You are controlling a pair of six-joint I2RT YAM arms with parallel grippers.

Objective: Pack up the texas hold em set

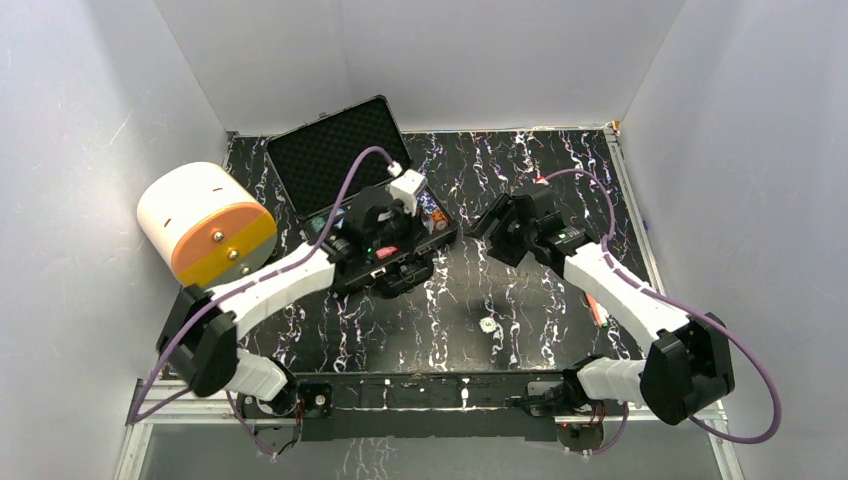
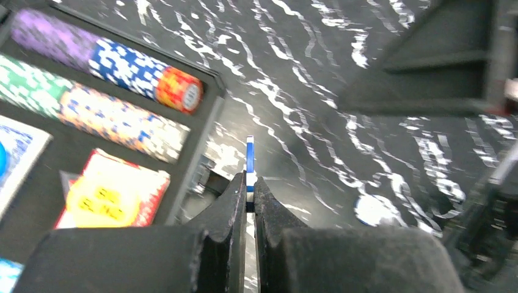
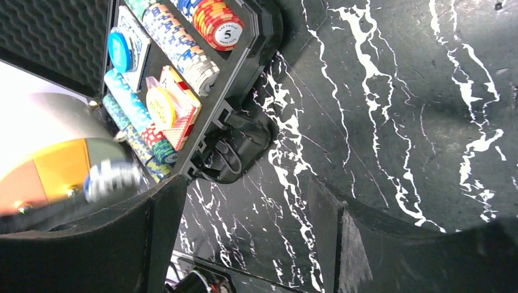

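The black case [image 1: 335, 160] lies open at the back left, foam lid up. Its tray holds rows of poker chips [image 2: 104, 116], a card deck [image 3: 180, 101] and a yellow button [image 3: 160, 107]. My left gripper [image 2: 249, 183] is just off the case's front edge [image 2: 198, 143], shut on a blue-and-white poker chip [image 2: 249, 160] held edge-on. In the top view that left gripper [image 1: 415, 255] hangs by the case front. My right gripper [image 3: 244, 238] stands open over bare table, right of the case, with nothing between its fingers [image 3: 153, 238]. Another chip [image 1: 488, 325] lies loose on the table.
A big white-and-orange cylinder [image 1: 205, 220] stands left of the case. A thin orange pen [image 1: 595, 305] lies under the right arm. A blurred blue-and-white shape [image 3: 113, 180] shows beside the right gripper's left finger. White walls close in on three sides.
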